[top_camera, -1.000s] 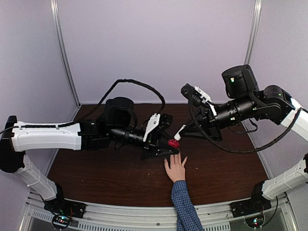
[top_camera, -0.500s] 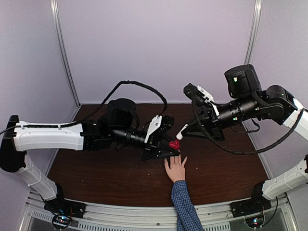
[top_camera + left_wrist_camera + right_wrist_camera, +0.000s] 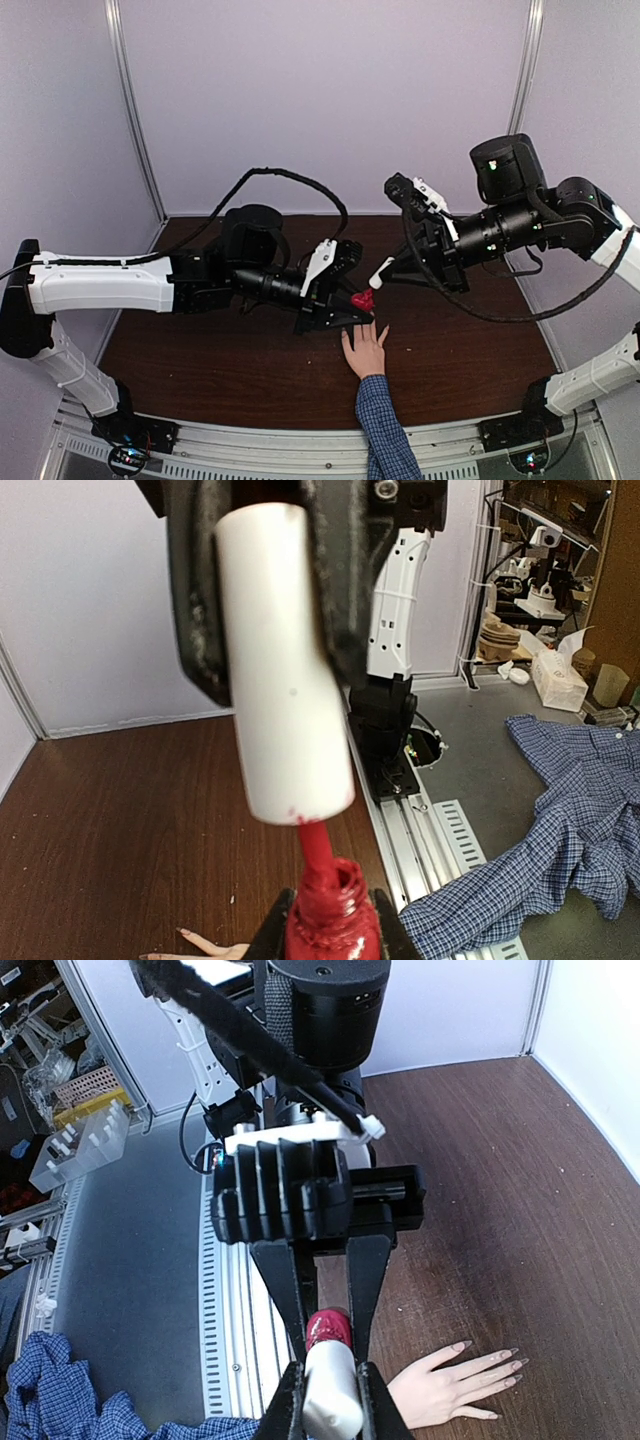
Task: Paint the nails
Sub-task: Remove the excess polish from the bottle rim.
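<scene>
At the centre of the overhead view, just above a light-skinned human hand (image 3: 366, 350) lying palm-down on the dark brown wooden table (image 3: 200, 360), the two arms meet over a small red glass polish bottle (image 3: 361, 299). The left gripper (image 3: 345, 305), reaching in from the left of the frame, is pinching that bottle between its black fingers; in the left wrist view the bottle's open neck (image 3: 331, 905) sits at the bottom edge between the finger tips. The right gripper (image 3: 392, 272), coming from the upper right, is pressed together on the white cylindrical cap (image 3: 378, 273), which stands tilted just above and to the right of the bottle. In the left wrist view this cap (image 3: 283, 660) fills the upper middle of the frame, and a red brush stem (image 3: 317, 850) runs from its lower end down into the bottle's neck. The hand extends from a blue checked sleeve (image 3: 385, 430) at the bottom centre of the overhead frame, fingers spread and pointing toward the bottle. In the right wrist view the hand (image 3: 450, 1385) lies at the lower right, and the nails (image 3: 500, 1363) at the fingertips look pale and glossy there; whether any carry colour cannot be told.
</scene>
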{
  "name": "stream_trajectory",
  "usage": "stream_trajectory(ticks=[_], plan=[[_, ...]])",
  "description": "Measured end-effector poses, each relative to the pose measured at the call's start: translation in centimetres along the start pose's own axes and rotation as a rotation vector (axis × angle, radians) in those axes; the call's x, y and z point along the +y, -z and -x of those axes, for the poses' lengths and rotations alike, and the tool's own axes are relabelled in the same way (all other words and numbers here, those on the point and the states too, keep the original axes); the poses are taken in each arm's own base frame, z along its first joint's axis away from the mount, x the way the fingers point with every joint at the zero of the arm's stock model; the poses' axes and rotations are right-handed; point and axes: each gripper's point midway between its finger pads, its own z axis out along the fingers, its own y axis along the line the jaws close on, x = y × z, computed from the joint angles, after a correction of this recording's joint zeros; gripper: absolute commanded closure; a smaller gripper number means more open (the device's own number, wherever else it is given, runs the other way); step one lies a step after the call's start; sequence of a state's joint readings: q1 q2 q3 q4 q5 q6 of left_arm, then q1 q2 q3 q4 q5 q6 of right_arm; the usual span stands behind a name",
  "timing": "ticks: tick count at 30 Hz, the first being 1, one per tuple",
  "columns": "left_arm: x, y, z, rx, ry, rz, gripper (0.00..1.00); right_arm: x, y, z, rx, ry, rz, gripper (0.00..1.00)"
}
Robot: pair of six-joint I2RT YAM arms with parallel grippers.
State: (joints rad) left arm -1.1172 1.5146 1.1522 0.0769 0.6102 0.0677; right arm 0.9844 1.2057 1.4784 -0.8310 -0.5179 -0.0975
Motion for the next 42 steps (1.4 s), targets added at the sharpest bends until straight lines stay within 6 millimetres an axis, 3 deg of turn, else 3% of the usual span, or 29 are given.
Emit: stream_trajectory(ticks=[42], plan=[[-0.14,0.01,-0.12,0.002,0.004,-0.011,1.00,0.82,0.62,0.42,-0.023,0.021,0.033,1.00]])
